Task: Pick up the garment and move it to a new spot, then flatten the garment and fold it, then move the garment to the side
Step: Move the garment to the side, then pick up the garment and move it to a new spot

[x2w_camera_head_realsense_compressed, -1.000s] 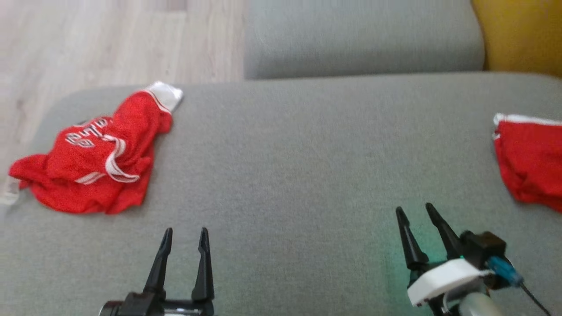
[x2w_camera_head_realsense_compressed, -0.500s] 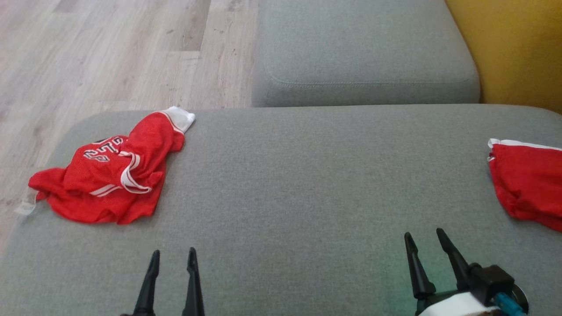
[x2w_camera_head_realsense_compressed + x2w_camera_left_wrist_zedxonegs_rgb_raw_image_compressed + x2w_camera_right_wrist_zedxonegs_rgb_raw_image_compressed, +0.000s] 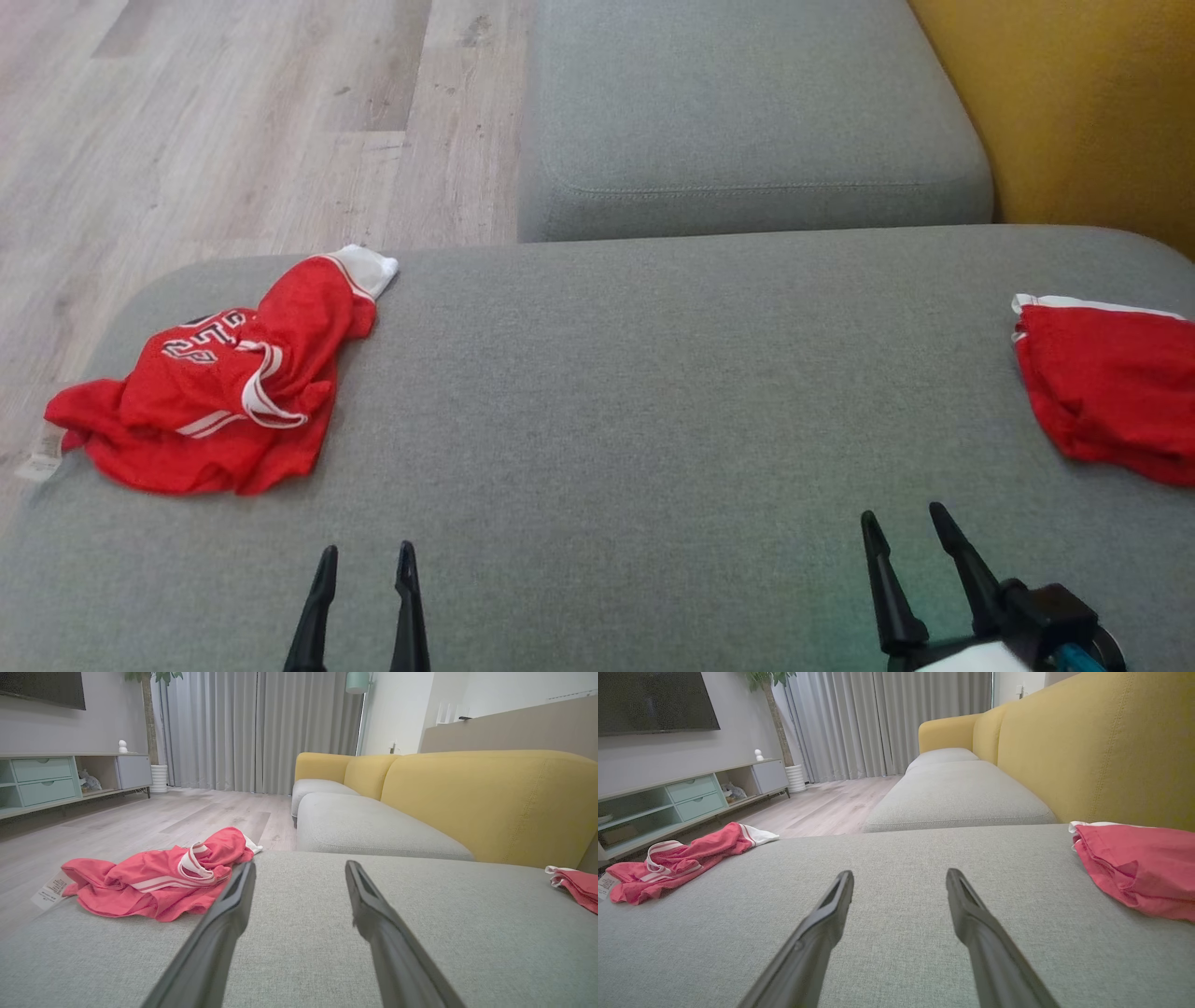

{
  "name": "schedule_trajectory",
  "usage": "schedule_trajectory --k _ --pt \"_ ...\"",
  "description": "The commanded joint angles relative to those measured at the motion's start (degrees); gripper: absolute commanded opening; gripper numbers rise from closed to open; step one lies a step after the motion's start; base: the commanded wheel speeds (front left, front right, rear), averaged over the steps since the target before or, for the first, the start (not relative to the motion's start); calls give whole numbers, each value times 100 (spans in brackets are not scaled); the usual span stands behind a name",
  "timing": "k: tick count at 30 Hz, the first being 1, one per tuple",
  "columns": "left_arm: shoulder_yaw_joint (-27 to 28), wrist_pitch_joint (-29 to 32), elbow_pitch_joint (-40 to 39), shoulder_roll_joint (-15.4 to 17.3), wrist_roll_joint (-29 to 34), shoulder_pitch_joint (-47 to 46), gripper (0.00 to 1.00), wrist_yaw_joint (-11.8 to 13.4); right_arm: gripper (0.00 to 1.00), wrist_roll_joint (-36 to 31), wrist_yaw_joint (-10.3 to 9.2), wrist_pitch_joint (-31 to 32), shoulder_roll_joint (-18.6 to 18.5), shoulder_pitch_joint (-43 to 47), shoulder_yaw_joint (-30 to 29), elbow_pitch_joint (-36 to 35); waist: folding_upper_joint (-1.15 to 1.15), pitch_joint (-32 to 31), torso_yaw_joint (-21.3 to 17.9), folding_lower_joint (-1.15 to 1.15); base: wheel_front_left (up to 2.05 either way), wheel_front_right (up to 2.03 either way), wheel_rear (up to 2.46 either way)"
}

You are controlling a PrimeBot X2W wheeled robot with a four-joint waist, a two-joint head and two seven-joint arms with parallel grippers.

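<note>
Both released, the left end effector (image 3: 365, 549) and right end effector (image 3: 902, 511) hover, seemingly poised for the crumpled jersey (image 3: 215, 401) at left.

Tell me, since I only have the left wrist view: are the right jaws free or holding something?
Observer: The right jaws stand open and empty over the grey cushion.
Operator: What is that red cloth at my right edge?
Observer: A second red garment with white trim, folded on the cushion's right end in front of the yellow backrest.
Operator: Anything notable on top of the crumpled jersey?
Observer: In the head view, the crumpled jersey shows white lettering facing up near its far side.
</note>
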Motion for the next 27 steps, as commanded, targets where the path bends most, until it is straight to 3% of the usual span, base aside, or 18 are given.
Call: schedule_trajectory --k 1,13,18,27 --pt "177 -29 -142 -26 61 -194 100 12 100 36 -4 -77 -21 -176 140 -224 0 -8 -9 0 0 0 0" --pt "177 -29 -92 -26 61 -217 100 34 100 87 -4 -77 -21 -103 126 -267 0 20 101 0 0 0 0" --pt "181 -29 -93 -26 88 -255 100 27 100 109 -4 -77 -21 -74 151 -267 0 68 406 0 0 0 0" --pt "303 -29 -74 -26 137 -242 100 35 100 134 -4 -78 -21 -120 277 -278 0 205 1529 0 0 0 0"
